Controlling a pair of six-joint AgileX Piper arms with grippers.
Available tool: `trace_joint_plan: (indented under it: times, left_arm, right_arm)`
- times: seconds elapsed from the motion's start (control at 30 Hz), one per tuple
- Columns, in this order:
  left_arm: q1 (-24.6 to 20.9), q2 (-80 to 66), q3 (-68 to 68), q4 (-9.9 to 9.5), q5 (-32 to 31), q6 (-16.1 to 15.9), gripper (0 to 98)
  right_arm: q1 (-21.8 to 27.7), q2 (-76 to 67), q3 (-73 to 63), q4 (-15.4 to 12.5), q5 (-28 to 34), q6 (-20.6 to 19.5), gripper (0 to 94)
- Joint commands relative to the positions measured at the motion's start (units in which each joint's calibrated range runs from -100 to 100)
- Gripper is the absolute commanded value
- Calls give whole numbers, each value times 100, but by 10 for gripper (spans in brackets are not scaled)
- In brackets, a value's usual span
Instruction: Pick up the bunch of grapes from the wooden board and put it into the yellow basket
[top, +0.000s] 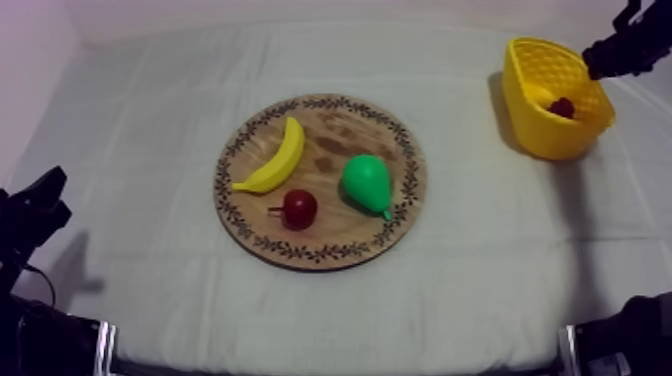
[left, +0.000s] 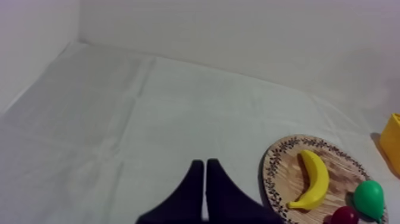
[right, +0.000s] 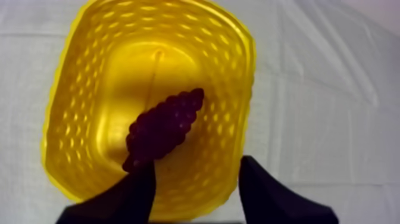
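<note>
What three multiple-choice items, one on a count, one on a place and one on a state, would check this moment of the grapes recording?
1. How many fruits lie on the wooden board? A two; B three; C four.
2. Where is the bunch of grapes? A on the board; B inside the yellow basket; C beside it.
3. How does the right claw stand? A open; B shut on the grapes; C shut on nothing.

Key: 1 B, since the banana, the pear and the small red fruit are on the board. 2 B, since the grapes rest on the basket's floor. 3 A, since its fingers stand apart over the basket and grip nothing.
</note>
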Motion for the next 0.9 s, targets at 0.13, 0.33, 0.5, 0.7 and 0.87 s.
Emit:
trace_joint_plan:
  times: [0.13, 0.33, 0.5, 0.7, 0.87]
  left_arm:
    - [0, 0, -2, -2, -1, 1, 1]
    - [0, 0, -2, -2, -1, 1, 1]
    - [0, 0, -2, -2, -1, 1, 1]
    - [0, 0, -2, -2, -1, 1, 1]
    - [0, 0, -2, -2, -1, 1, 1]
  right_arm:
    - [-24, -660, 783, 28, -288, -12, 385]
    - [-51, -1163, 1394, 14, -441, 2, 354]
    - [-100, -1528, 1898, 42, -569, -19, 343]
    - [-169, -2023, 2624, 121, -903, -110, 325]
    - [-233, -2547, 3344, 125, -1242, -178, 290]
